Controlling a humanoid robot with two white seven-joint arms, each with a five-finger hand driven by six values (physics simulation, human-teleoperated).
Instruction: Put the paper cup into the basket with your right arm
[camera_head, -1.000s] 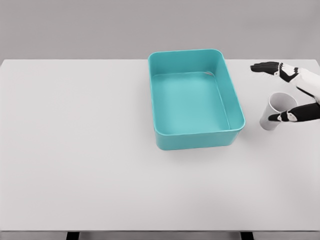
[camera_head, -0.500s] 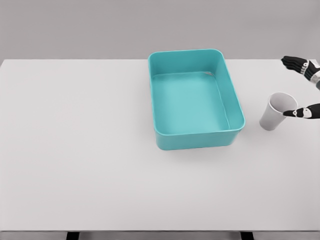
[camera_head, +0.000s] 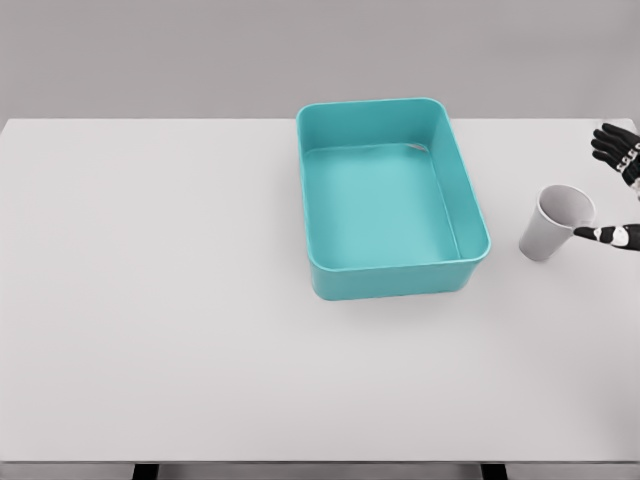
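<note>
Right hand (camera_head: 620, 190) has retreated rightward, away from the paper cup (camera_head: 555, 221); fingers spread, holding nothing. Risk: thumb tip clips rim, toppling cup beside the teal basket (camera_head: 470, 200).

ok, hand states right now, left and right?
Left hand: not in view.
Right hand: open, at the right edge beside the cup, holding nothing.

One head camera looks down at a slant on the white table (camera_head: 200, 300) — basket (camera_head: 470, 215) upper centre, grey wall along the top; no second view.
</note>
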